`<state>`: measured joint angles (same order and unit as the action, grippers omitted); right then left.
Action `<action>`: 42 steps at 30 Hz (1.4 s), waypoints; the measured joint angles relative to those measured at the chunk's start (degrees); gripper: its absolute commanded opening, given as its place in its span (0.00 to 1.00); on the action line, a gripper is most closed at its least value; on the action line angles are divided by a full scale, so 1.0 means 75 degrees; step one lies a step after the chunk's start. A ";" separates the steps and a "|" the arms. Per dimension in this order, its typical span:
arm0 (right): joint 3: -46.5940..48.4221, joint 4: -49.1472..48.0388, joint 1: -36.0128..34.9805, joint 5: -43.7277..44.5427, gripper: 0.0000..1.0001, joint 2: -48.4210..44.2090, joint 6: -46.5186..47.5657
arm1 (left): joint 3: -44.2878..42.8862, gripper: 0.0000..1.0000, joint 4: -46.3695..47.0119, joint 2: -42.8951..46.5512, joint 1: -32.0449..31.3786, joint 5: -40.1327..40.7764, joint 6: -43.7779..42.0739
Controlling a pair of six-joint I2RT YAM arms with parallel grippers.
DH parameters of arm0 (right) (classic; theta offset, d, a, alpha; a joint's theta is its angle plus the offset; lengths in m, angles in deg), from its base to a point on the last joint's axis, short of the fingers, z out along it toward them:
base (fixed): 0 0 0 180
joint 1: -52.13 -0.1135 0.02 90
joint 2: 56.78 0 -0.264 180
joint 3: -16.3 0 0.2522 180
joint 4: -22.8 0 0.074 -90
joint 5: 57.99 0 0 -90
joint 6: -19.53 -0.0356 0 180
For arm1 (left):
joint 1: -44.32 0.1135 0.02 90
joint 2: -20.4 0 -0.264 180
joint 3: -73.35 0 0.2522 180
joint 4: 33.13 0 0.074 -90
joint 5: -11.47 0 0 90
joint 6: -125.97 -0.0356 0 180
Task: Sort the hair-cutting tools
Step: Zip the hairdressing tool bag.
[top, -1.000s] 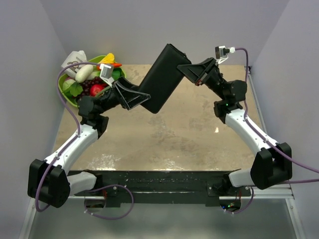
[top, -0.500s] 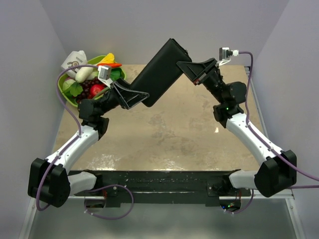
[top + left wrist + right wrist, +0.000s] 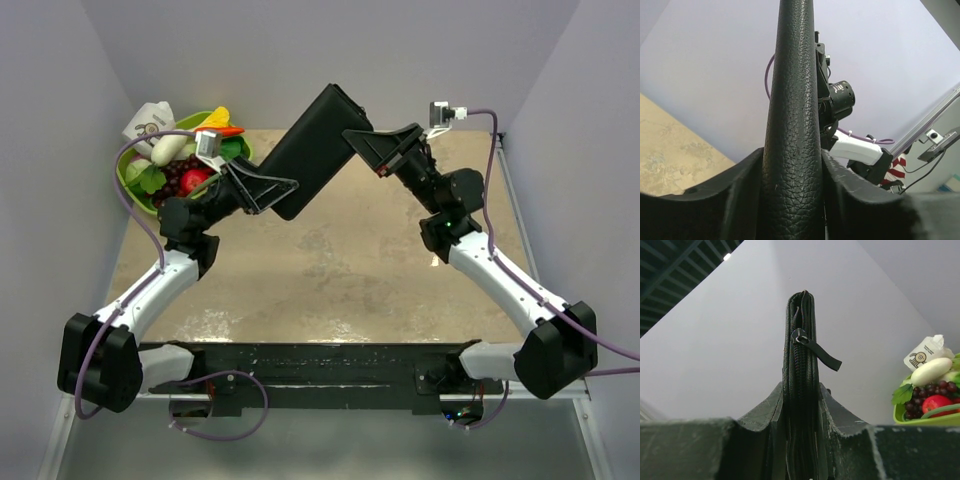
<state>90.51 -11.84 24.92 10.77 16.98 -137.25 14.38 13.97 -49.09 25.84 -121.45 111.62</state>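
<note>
Tan tabletop sits under the zipped black case I'm pinching mid-air above the far edge with left end effector and right end effector, scissors and comb nowhere visible, so slack in both grips probably drops it.

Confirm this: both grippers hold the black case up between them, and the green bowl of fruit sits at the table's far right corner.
One thing is wrong: the green bowl of fruit sits at the table's far left corner, not the right, as the top external view shows. The rest holds: the left gripper and right gripper hold the black case up between them.
</note>
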 measured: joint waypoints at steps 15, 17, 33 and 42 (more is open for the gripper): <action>0.0370 0.1559 -0.0017 -0.0440 0.65 -0.0297 0.1291 | -0.0274 0.00 -0.0490 -0.0006 0.0061 -0.0388 -0.0015; 0.0583 0.2661 -0.0070 -0.0898 0.68 -0.0545 0.2066 | -0.0423 0.00 -0.0697 -0.0015 0.0044 -0.0764 -0.0143; 0.3159 1.1605 0.0079 0.0187 0.70 -0.2378 0.8003 | -0.1760 0.00 -0.3995 -0.0157 0.0131 -0.3252 -0.2226; 0.2652 1.2884 0.0079 0.0921 0.70 -0.2876 0.8469 | -0.3762 0.00 -0.9361 -0.0221 0.0192 -0.2876 -0.5289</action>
<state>110.40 84.79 25.51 17.68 -4.59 -73.74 -13.84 -56.23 -50.75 27.29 -143.02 71.95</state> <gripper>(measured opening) 0.701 0.283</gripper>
